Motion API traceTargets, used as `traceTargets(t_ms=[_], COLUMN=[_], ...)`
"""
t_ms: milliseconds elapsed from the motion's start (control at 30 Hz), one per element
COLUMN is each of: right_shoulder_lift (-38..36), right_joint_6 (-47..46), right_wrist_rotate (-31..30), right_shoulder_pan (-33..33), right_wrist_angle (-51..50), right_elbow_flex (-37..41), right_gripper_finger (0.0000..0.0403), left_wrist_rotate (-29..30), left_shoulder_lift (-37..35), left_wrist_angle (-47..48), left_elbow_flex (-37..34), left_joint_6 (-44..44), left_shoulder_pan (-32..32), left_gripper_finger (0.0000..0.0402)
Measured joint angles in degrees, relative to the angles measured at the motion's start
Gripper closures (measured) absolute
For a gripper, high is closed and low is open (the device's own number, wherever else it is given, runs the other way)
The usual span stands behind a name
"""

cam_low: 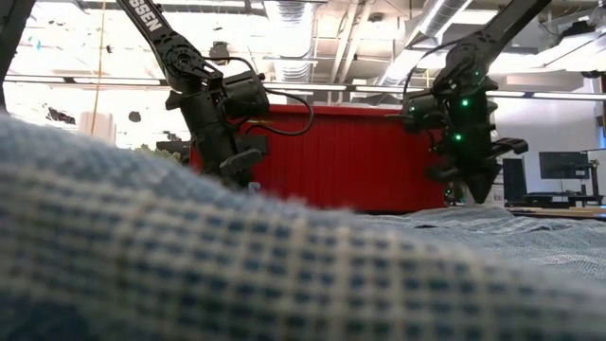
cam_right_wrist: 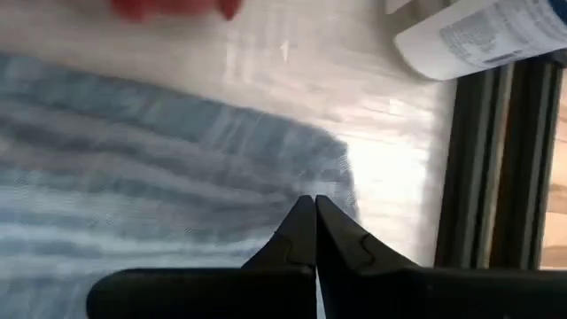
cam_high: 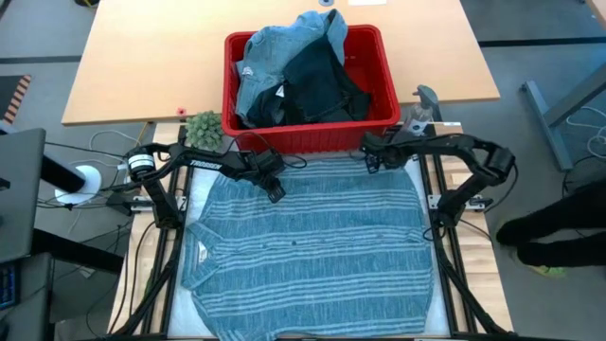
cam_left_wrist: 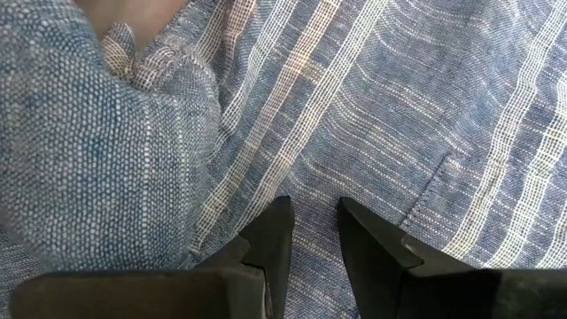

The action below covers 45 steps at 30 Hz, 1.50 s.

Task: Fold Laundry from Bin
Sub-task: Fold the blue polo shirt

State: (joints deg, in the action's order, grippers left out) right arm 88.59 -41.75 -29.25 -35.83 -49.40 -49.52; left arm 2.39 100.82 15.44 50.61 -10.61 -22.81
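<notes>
A blue-grey white-striped shirt [cam_high: 312, 246] lies spread flat on the table before the red bin [cam_high: 379, 118]. The bin holds light blue denim [cam_high: 284, 52] and dark garments [cam_high: 317, 90], heaped above its rim. My left gripper [cam_high: 276, 192] [cam_left_wrist: 314, 206] points steeply down at the shirt's far left part, beside a raised fold [cam_left_wrist: 133, 106], its fingers a narrow gap apart. My right gripper [cam_high: 372, 163] [cam_right_wrist: 314, 202] is shut over the shirt's far right corner [cam_right_wrist: 337, 168], and no cloth shows between its fingers. My left gripper comes at the shirt from above, slanting, its fingertips [cam_left_wrist: 279, 221] standing right at the striped cloth. I cannot tell whether they touch it; the cloth in the gap looks flat. My right gripper's shut tips hang over the corner's edge, and I cannot tell whether they touch.
A small green plant [cam_high: 204, 128] stands left of the bin. A white labelled object [cam_right_wrist: 478, 35] lies by the bin's right side, near the black frame rails [cam_right_wrist: 505, 177]. A person's dark-clad legs [cam_high: 559, 227] show beyond the table's right edge.
</notes>
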Motion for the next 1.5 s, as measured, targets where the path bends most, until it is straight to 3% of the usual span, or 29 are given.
traceTargets(t_ms=[233,333,467,567,700,800,900,1500], right_shoulder_lift=[-3.23,-4.77,-3.94,-3.09,-3.06,-3.06,-3.03,-2.99], right_joint_6=[3.27,5.18,4.18,3.45,2.07,-0.84,-1.49,-4.51], right_wrist_rotate=[4.92,3.43,2.56,4.25,9.03,9.10,9.11,10.68], right_shoulder_pan=[0.81,2.95,0.77,-1.80,-4.82,-6.40,-7.06,-7.02], right_wrist_angle=[2.00,5.11,5.39,5.46,6.42,6.10,5.95,13.61], right_elbow_flex=[-0.05,-0.22,-0.19,-0.13,0.77,1.98,2.56,5.97], right_gripper_finger=[0.0377,0.0381,0.0382,0.0341,0.0252,0.0195,0.0167,0.0201], left_wrist_rotate=[-0.55,-1.03,-0.37,-0.37,-0.42,-0.42,-0.42,-0.39], left_shoulder_lift=[0.00,0.00,0.00,-0.02,0.00,0.00,-0.01,0.00], left_wrist_angle=[0.02,0.04,0.02,0.04,-0.05,-0.36,-0.91,-1.95], left_elbow_flex=[0.00,0.00,0.00,0.00,-0.01,-0.05,-0.06,-0.05], left_joint_6=[-0.80,-0.55,-0.53,0.61,0.91,0.50,0.46,-0.37], left_shoulder_pan=[-0.02,-0.04,-0.02,-0.02,-0.02,-0.02,-0.02,-0.02], left_gripper_finger=[0.0313,0.0313,0.0313,0.0313,0.0313,0.0313,0.0313,0.0313])
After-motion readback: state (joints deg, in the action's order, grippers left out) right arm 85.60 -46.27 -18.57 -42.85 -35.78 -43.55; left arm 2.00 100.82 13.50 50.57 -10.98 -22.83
